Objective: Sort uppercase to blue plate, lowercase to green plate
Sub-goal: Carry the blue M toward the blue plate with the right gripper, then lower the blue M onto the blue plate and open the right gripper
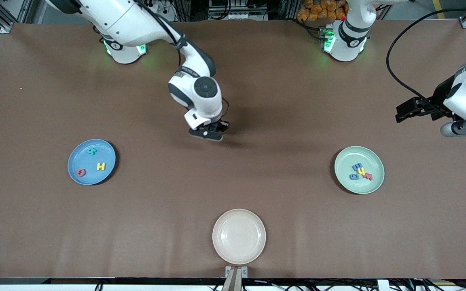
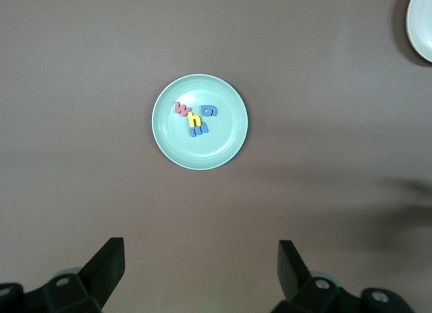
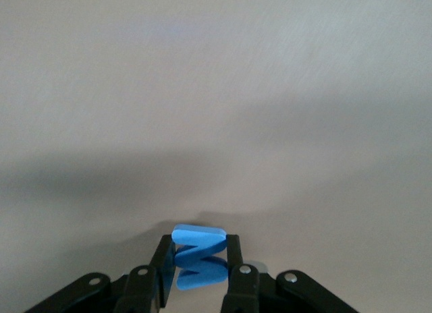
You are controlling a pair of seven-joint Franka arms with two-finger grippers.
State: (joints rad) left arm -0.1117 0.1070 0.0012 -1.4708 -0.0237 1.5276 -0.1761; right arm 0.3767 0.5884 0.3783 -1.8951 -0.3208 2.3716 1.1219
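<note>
Right arm extended from its base toward mid-table, wrist bent downward. Right gripper (image 1: pixel 208 133) low over bare table, fingers pinched on blue W (image 3: pixel 197 253), held on edge. Left arm drawn back, waiting at its end of the table. Left gripper (image 1: pixel 413 110) raised, fingers spread wide, nothing held. Blue plate (image 1: pixel 75 169) carrying R (image 1: pixel 91 151), H (image 1: pixel 101 166), Q (image 1: pixel 81 172). Green plate (image 1: pixel 344 171) carrying four lowercase letters (image 1: pixel 361 171) clustered together.

right tool (image 3: pixel 197 267) clamped, left tool (image 2: pixel 201 272) spread
</note>
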